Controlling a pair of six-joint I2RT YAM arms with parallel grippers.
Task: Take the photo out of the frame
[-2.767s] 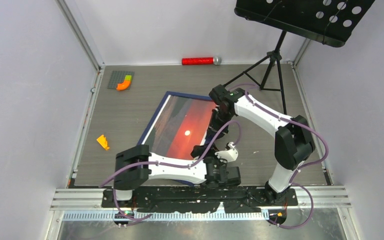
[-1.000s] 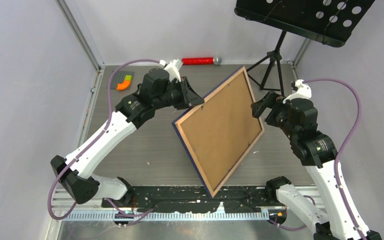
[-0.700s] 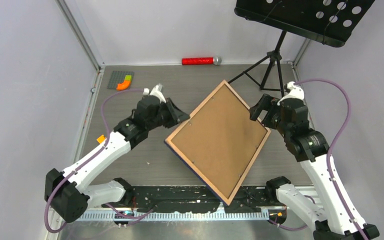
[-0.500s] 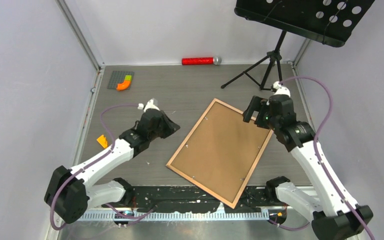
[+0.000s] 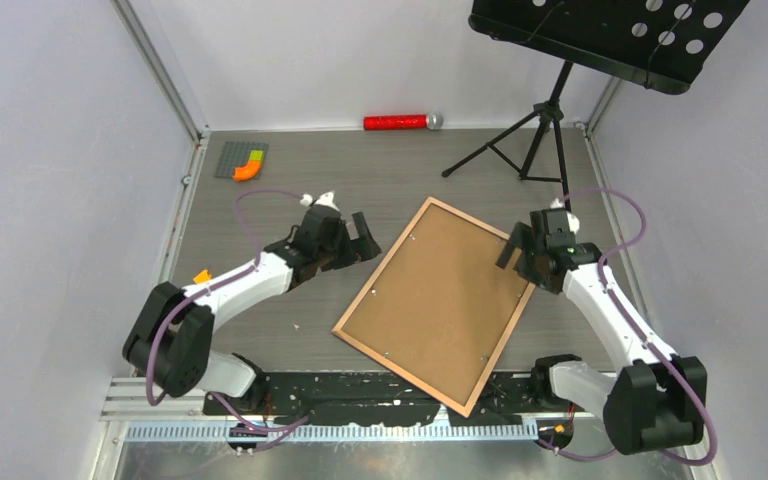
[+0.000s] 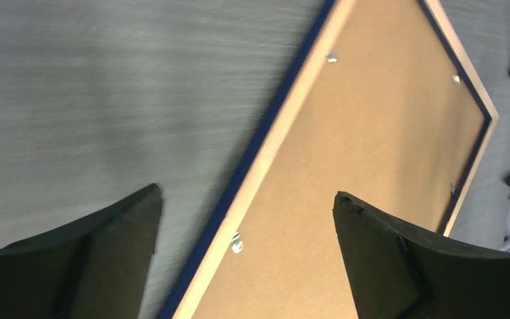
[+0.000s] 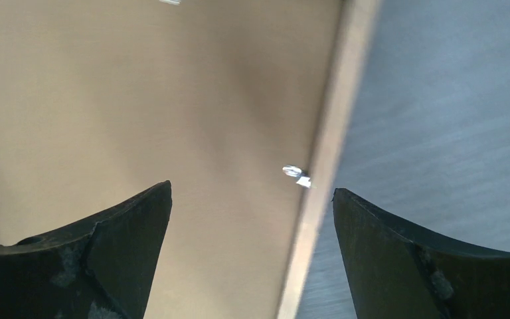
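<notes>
Dark blue thin-railed frame [image 6: 252,143] face-down on bench [image 5: 290,190]: brown backing board [image 5: 440,300] up, tabs [image 6: 237,244] reachable; left tool [image 6: 247,196], right tool [image 7: 252,189] apart, empty, over opposite rails.

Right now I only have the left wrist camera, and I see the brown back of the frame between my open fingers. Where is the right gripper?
Observer: From above, the right gripper is at the far right edge of the frame, across the backing from you.
Operator: Is it open or shut?
Observer: Open. In the right wrist view its fingers stand wide apart, one over the backing and one over the table, with the rail and a small metal tab between them.
Operator: Can you see the photo anywhere?
Observer: No. The frame lies face down with the brown backing board up, so the photo is out of sight.
</notes>
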